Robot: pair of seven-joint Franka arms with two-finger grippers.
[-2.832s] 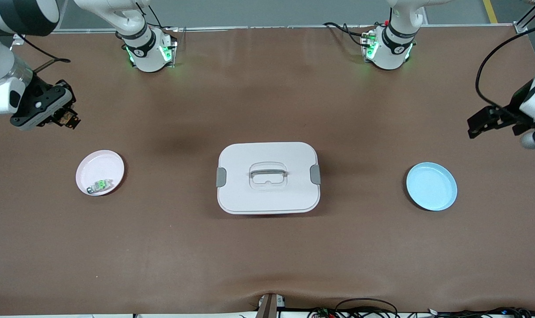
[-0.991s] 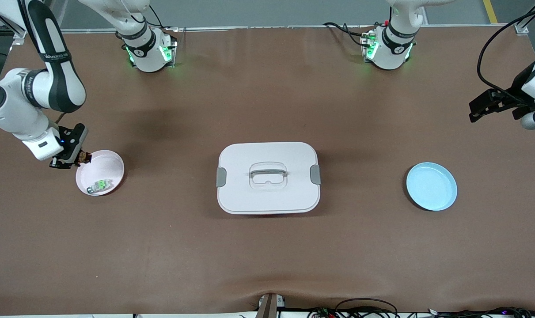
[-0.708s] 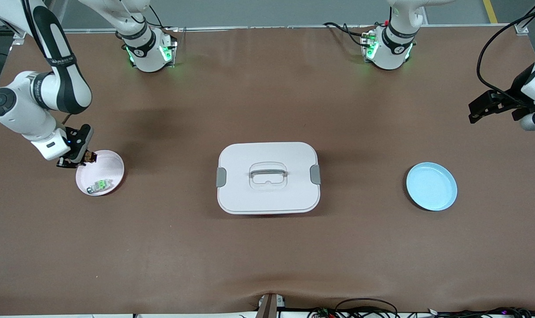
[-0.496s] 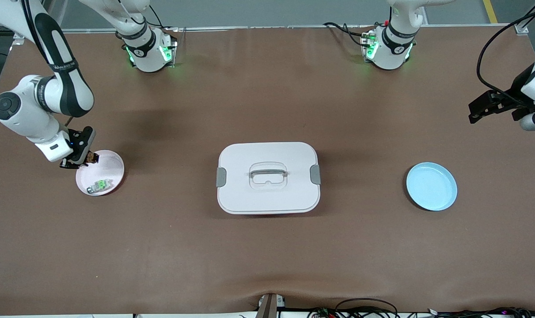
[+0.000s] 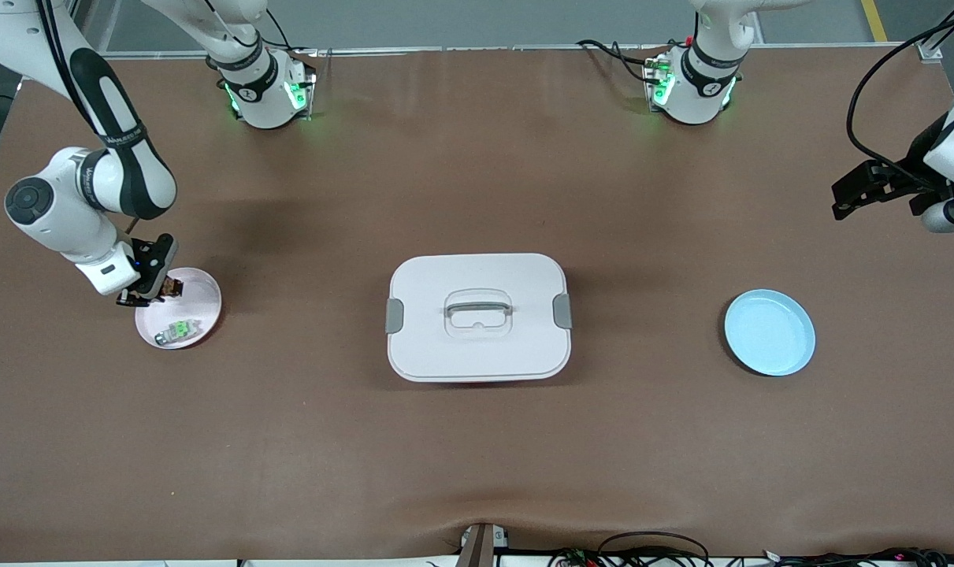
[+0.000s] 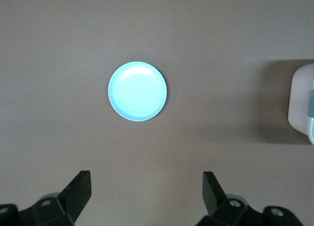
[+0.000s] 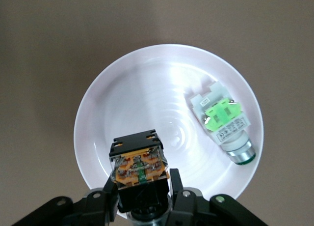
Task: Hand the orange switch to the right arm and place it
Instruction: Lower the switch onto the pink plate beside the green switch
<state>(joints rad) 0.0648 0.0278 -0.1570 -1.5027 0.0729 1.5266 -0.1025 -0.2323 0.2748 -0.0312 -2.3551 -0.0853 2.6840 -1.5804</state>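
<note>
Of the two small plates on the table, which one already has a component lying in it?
The pink plate at the right arm's end; a green-topped component lies in it. The blue plate holds nothing. The right gripper holds the orange switch over the pink one.

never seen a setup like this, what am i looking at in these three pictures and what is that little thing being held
Two white robot arms work at a brown table. One picture looks down from a high camera; the other two come from cameras on the arms' wrists.

The right gripper is shut on the orange switch, a small black part with an orange middle, over the pink plate. A pale grey part with a green top lies in that plate.

The left gripper waits open, up above the blue plate. A white lidded box sits mid-table.
</note>
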